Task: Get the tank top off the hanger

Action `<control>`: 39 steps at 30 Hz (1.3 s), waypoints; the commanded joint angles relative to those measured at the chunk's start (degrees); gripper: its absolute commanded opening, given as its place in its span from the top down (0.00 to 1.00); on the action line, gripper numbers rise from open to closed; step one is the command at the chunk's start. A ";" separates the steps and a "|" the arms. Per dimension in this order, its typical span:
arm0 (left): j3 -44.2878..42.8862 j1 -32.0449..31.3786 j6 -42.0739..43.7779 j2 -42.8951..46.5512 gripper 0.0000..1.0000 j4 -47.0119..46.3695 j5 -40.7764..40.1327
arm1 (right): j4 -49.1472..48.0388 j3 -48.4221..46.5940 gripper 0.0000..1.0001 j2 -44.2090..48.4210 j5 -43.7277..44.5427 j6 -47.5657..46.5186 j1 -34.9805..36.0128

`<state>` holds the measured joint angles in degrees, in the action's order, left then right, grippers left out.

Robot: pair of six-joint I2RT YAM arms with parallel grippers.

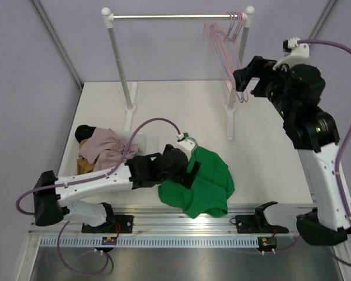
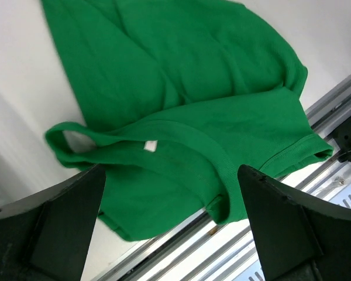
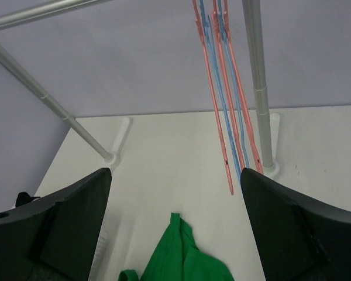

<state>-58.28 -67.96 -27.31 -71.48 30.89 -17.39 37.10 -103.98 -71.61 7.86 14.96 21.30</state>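
Note:
The green tank top (image 1: 202, 181) lies crumpled on the table near the front edge, off any hanger. In the left wrist view its strap loop and white label show on the tank top (image 2: 181, 76). My left gripper (image 1: 189, 171) hovers well above its left side, open, with nothing between the fingers (image 2: 171, 175). Several pink and blue hangers (image 1: 222, 52) hang bare at the right end of the rail. My right gripper (image 1: 250, 76) is raised beside them, open and empty (image 3: 175, 172), with the hangers (image 3: 225, 105) just ahead and the tank top (image 3: 181, 257) far below.
The clothes rack's rail (image 1: 175, 17) spans the back, with posts standing on the table at left (image 1: 120, 64) and right (image 1: 231, 111). A pile of pink and black clothes (image 1: 102, 146) lies at the left. A metal rail (image 1: 164, 219) runs along the table's front edge.

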 commanded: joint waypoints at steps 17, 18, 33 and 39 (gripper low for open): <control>-14.85 -4.98 -1.25 -37.94 0.06 -3.73 3.31 | 5.00 21.10 0.01 27.49 -15.33 -1.25 -0.21; -14.58 -4.99 -1.34 -38.20 0.12 -4.26 3.76 | 5.08 21.02 0.00 27.84 -15.42 -1.25 -0.21; -23.36 -3.23 -0.38 -17.04 1.00 16.44 -21.36 | 3.06 22.33 0.00 31.45 -15.15 -0.99 -0.21; -33.54 2.39 0.68 -10.88 1.00 27.71 -28.75 | 1.92 23.56 0.00 31.80 -15.15 -0.64 -0.21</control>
<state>-86.11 -68.29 -27.83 -85.97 50.87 -36.99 42.37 -80.82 -40.18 -6.24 13.93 21.30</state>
